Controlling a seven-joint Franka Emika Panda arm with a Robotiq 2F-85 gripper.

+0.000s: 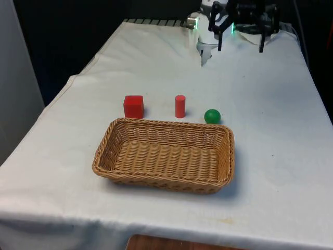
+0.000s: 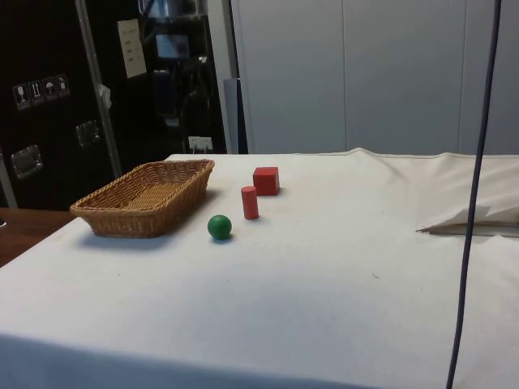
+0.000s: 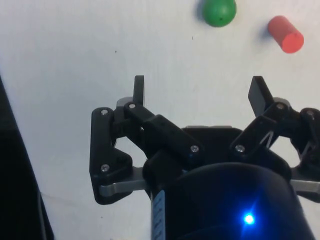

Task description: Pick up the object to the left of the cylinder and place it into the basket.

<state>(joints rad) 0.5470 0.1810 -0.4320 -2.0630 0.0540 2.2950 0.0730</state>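
Sitting on the white cloth (image 1: pixel 270 156) just beyond the far rim of the basket (image 1: pixel 165 154) is the red cube (image 1: pixel 133 106), a small matte block with crisp edges, standing flat and apart from everything around it. It lies toward the front view's left of the red cylinder (image 1: pixel 180 106), a short smooth peg standing upright on its round end. Farther along the same row, toward the front view's right, rests the green ball (image 1: pixel 212 116), glossy and round, nearest the basket's far right corner but not touching it.

From the side view the three line up again: cube (image 2: pixel 266 180) farthest, cylinder (image 2: pixel 250 203) in the middle, ball (image 2: pixel 219 227) nearest, all beside the basket's (image 2: pixel 146 197) long edge. That basket is a shallow rectangular tray of tan woven wicker, its walls flaring outward and its rim braided; nothing lies inside it.

My gripper (image 1: pixel 240 37) hangs at the table's far end, well away from the row of objects and above the cloth. My jaws are spread wide with nothing between them; in the wrist view my two black fingers (image 3: pixel 138 90) stand well apart over bare cloth, with the gripper (image 3: pixel 198 90) pointing straight down.
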